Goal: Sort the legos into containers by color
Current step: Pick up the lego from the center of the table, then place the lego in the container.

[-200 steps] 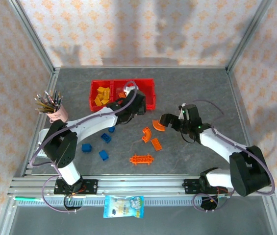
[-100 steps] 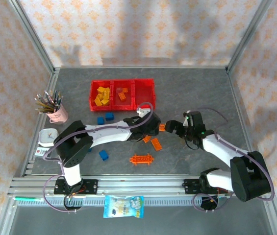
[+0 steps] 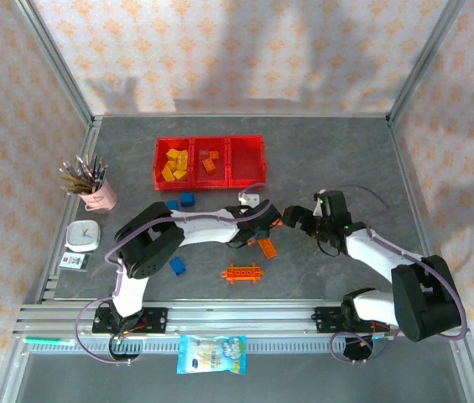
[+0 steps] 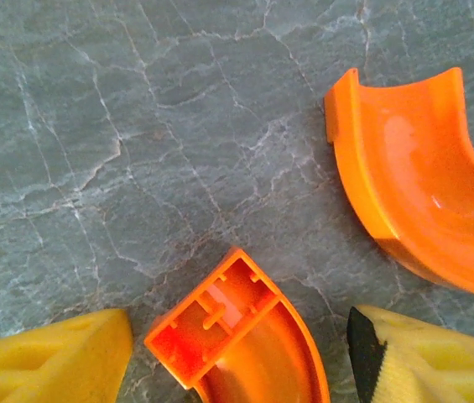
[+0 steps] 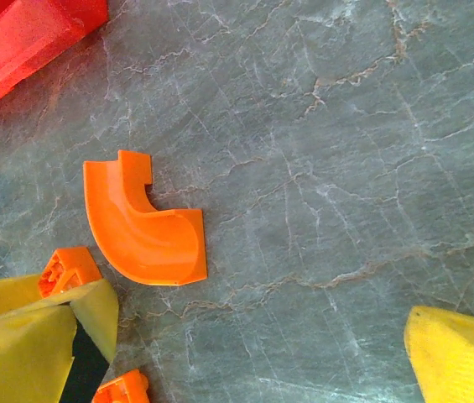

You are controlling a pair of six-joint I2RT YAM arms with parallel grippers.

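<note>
**Now straddling a curved orange brick with the left tool**

Here I am looking down from the top camera at the grey worktop (image 3: 346, 151). The left arm is stretching across to the right, and the left tool (image 3: 256, 235) is hanging low over the loose orange pieces near the middle. Through the left wrist camera I am seeing its yellow fingertips (image 4: 52, 361) standing apart on either side of a curved orange brick (image 4: 249, 353). A sliver of worktop is showing between each pad and the brick, so the jaws are spread and not clamping it.

A second curved brick (image 5: 144, 231) is lying flat just beside the first one. The right tool (image 3: 291, 217) is facing it from the right with its jaws spread wide. In the right wrist view, the yellow finger (image 5: 463, 353) at the right edge is sitting well apart from that brick.

The containers (image 3: 262, 161) are sitting in a row on the far side, left of centre.
- The left bin is holding yellow-orange blocks (image 3: 174, 164).
- The middle bin is holding darker orange pieces (image 3: 209, 159).

Two blue blocks (image 3: 188, 200) are lying just near of the containers, and a third blue block (image 3: 177, 266) is lying by the left arm's elbow. A flat orange brick (image 3: 266, 248) is lying just beside the left tool on its near side. The ladder-like plate (image 3: 242, 273) is lying a little nearer to me. A pink pencil cup (image 3: 98, 195) is standing at the left.
</note>
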